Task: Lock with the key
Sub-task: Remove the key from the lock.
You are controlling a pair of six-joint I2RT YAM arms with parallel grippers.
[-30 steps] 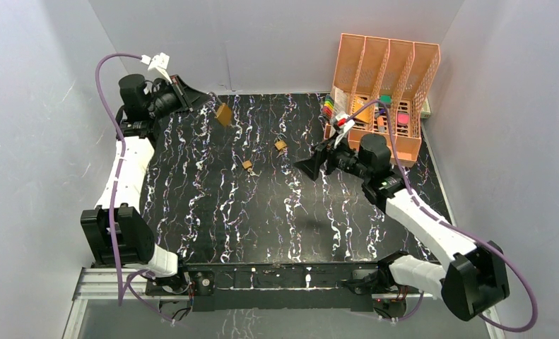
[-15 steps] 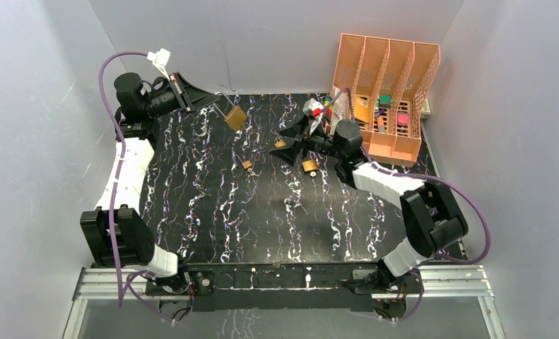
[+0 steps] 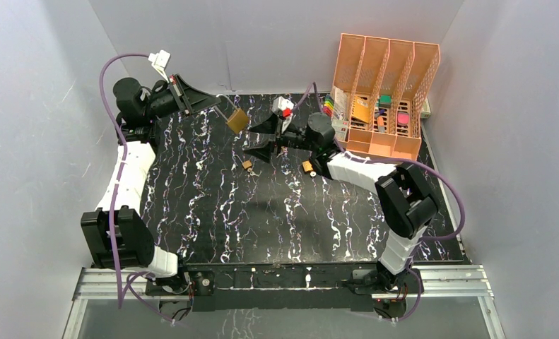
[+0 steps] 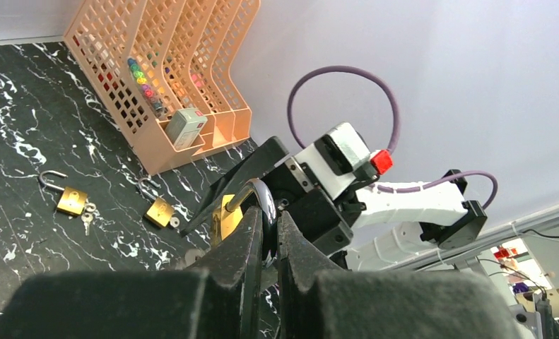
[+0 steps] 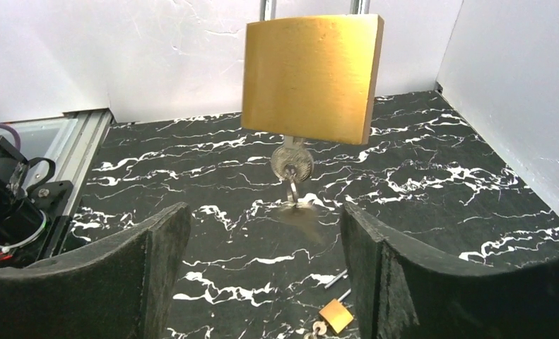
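Observation:
My left gripper [image 3: 218, 104] is shut on the steel shackle [image 4: 268, 205] of a large brass padlock [image 3: 237, 120] and holds it in the air over the back of the table. In the right wrist view the padlock [image 5: 310, 78] hangs straight ahead with a key [image 5: 292, 164] in its underside and a blurred key ring below it. My right gripper [image 3: 253, 141] is open and empty, just right of and below the padlock, facing it. Its fingers [image 5: 142, 275] stand wide apart, short of the key.
Three small brass padlocks with keys lie on the black marbled table [image 3: 213, 212], one [image 3: 247, 165] under my right gripper and one [image 3: 308, 167] to its right. An orange mesh file organizer [image 3: 386, 85] stands at the back right. Grey walls enclose the table.
My right arm has swung left across the table to face the hanging padlock, still open. My left gripper carried the padlock a little up and to the right and is still moving slowly.

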